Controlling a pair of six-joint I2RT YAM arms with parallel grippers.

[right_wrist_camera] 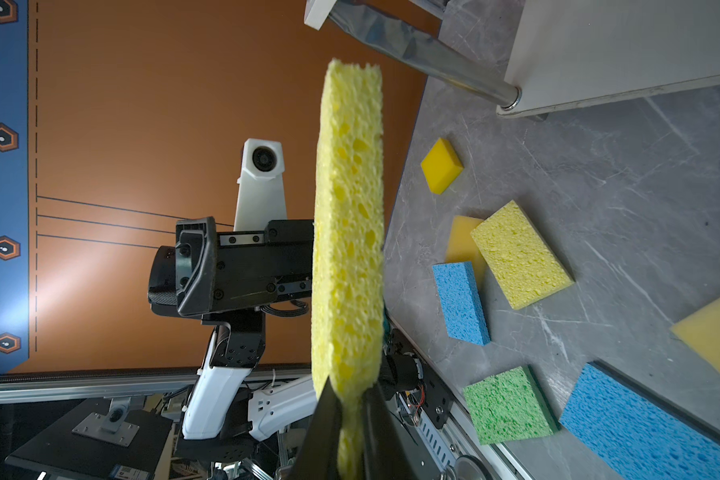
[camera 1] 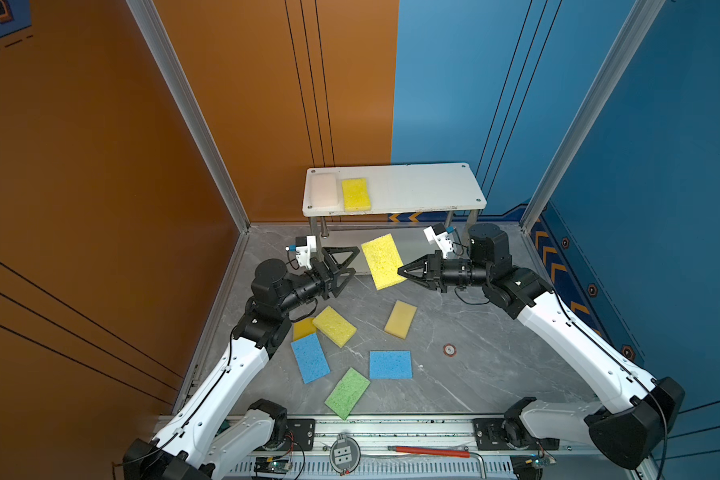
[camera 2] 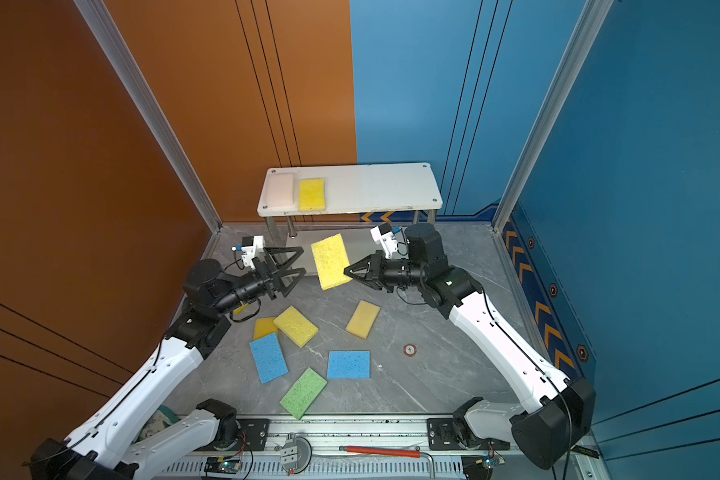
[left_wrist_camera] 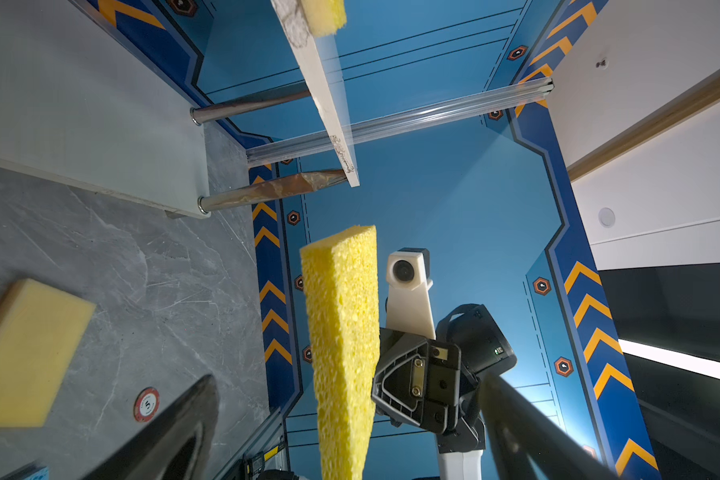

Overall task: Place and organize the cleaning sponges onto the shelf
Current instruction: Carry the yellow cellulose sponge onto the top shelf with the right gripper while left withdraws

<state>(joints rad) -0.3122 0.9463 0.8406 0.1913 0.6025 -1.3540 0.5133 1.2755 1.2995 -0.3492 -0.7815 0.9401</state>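
Yellow sponge [right_wrist_camera: 348, 232], pinched at its edge by the clenched right pincer [camera 1: 400, 272], hangs over the middle of the table, before the shelf [camera 1: 425, 187]. The left pincer [camera 1: 355, 260] gapes just beside it, apart. It should clear the top board's front edge, then lie flat and square beside the shelved yellow sponge [camera 1: 356, 194].

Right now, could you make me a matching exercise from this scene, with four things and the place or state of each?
Things:
1. pale sponge
2. green sponge
3. raised yellow sponge
4. left gripper

Places or states:
a. open, empty
b. pinched in the right gripper
c. lying on the table
d. on the top board of the shelf

Pairs: 1-d, 2-c, 3-b, 4-a
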